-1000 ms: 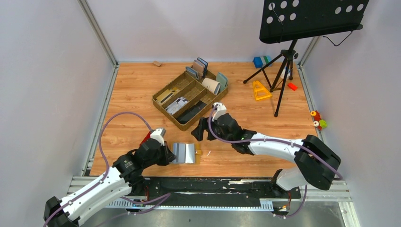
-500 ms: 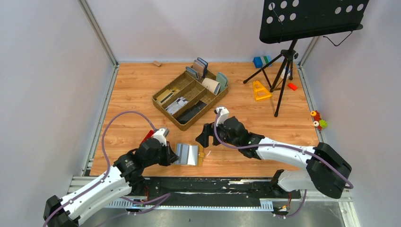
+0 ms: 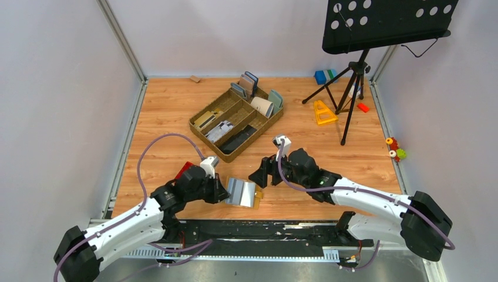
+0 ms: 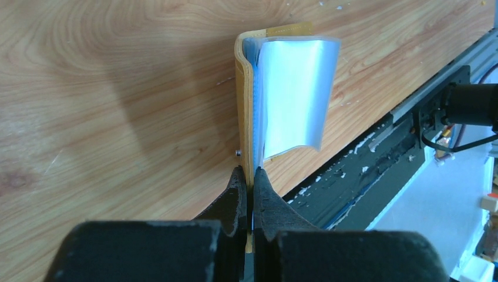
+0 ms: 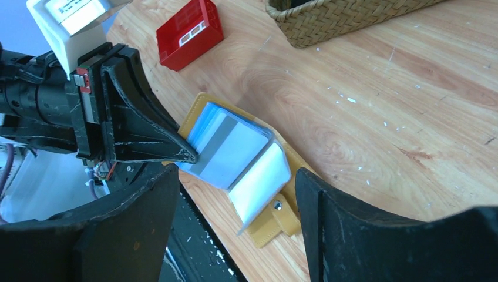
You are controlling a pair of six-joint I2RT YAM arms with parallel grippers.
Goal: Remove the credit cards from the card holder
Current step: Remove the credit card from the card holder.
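The card holder (image 5: 276,220) is held open above the wooden counter (image 3: 176,117), directly under and between the two arms. The left end effector (image 4: 251,176) has its jaws pressed together on the near edge of the yellow cover, pinching it, so the holder is anchored at that side. The credit cards (image 5: 235,155) stand out of the lining just past the tips of this end effector, as a pale silvery-blue stack. The top sheet curves upward and away from the cover.

The right end effector (image 3: 262,174) is spread wide and holds nothing. It hovers just above the holder, with one finger on each side of the stack, apart from it.

I judge the cards to be light, thin and smooth, so quite slippery. The curve of the top one suggests they bend easily but spring back. A grip on the flat faces near the free raised edge, the one farthest from the left end effector, seems best, with a pull along the slot and not upward. The cover looks soft, so it may lift or fold together with the cards if the left pinch slips. Whether the sheets are separate cards or share a clear sleeve I cannot tell
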